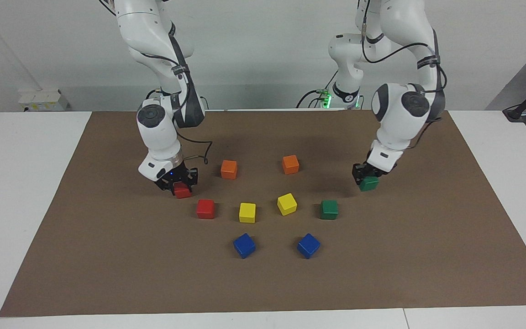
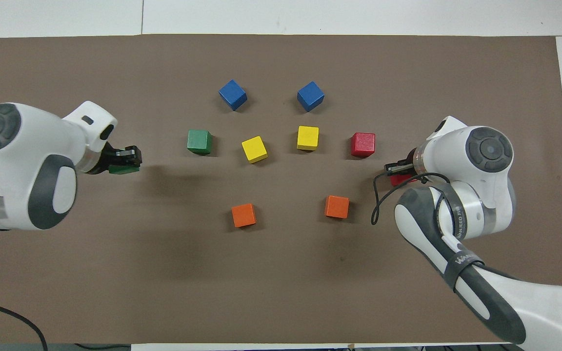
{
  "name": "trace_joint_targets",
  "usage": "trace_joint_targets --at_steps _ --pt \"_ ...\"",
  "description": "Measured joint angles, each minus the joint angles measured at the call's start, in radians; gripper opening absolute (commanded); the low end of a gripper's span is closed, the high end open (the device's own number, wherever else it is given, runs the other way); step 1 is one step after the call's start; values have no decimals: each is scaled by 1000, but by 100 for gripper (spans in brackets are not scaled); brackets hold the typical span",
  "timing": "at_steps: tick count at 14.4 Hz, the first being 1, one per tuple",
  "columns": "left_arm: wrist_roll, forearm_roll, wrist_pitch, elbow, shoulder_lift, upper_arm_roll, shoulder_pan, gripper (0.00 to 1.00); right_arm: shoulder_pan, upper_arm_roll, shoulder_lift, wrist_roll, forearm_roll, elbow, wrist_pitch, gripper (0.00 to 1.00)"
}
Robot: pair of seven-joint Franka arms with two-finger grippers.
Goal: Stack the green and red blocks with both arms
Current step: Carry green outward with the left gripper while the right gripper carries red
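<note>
A brown mat (image 1: 107, 256) covers the white worktop (image 1: 21, 183), and both white arms reach down over it: the left tool (image 1: 369, 180) hangs above the mat toward the left arm's end, pinching a green block (image 1: 369, 183) clear of the surface, while the right tool (image 1: 178, 183) is clamped on a red block (image 1: 182, 191) low at the mat. The other green block (image 1: 329, 209) and other red block (image 1: 205, 209) sit on the mat in a row with two yellow cubes (image 1: 247, 212) between them.
</note>
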State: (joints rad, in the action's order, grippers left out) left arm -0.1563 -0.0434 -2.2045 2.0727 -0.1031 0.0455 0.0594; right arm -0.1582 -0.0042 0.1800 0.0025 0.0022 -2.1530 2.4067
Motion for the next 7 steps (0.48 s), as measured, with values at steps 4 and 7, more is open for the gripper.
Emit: trace_joint_targets --at_steps 4,7 --pt "298 0 -1 13 -1 -4 -217 0 170 -7 14 -164 0 89 -43 0" --pt "396 0 -25 26 -8 -4 -303 0 242 -8 33 -178 0 88 -43 0"
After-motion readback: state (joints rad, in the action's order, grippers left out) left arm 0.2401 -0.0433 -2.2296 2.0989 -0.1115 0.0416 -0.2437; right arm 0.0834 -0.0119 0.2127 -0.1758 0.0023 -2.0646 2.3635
